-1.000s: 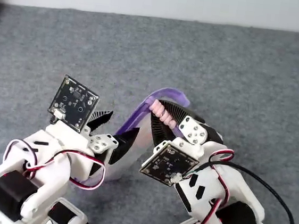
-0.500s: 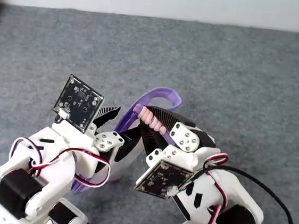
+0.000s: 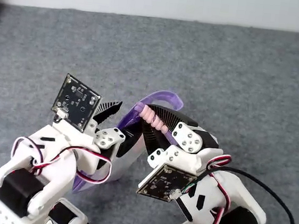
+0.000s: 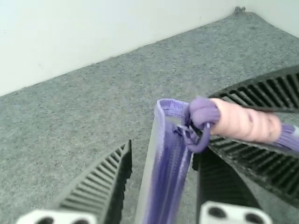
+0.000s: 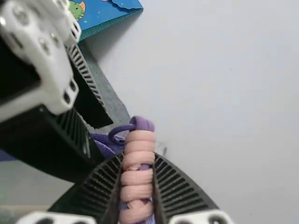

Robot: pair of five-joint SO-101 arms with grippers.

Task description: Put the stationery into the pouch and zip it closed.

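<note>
in the high view, the right gripper (image 3: pixel 149 115) has drawn its catch a little toward the left arm since a second ago. the purple loop of the pouch (image 3: pixel 164 98) now sits lower and tighter, and the right wrist board has dropped toward the near edge. there are two arms, two grippers, one pouch and one pink zip pull (image 3: pixel 154 120), all on the grey table (image 3: pixel 239 73). the pouch stands on edge between the arms, with its purple zip strip arching up. the left gripper (image 3: pixel 125 118) straddles it. in the left wrist view the pouch (image 4: pixel 163 182) is a pale translucent sleeve with a purple zip running along its top. the left gripper (image 4: pixel 163 151) has its jaws spread either side of it, and carpet shows between one jaw and the pouch. the zip pull (image 4: pixel 243 125) is a pink ribbed coil capped in purple, hooked to the slider at the pouch's end. in the right wrist view the right gripper (image 5: pixel 138 159) is pressed together on the zip pull (image 5: pixel 138 149), and a small purple ring pokes out at its tip. a blue card (image 5: pixel 105 9) lies beyond.
</note>
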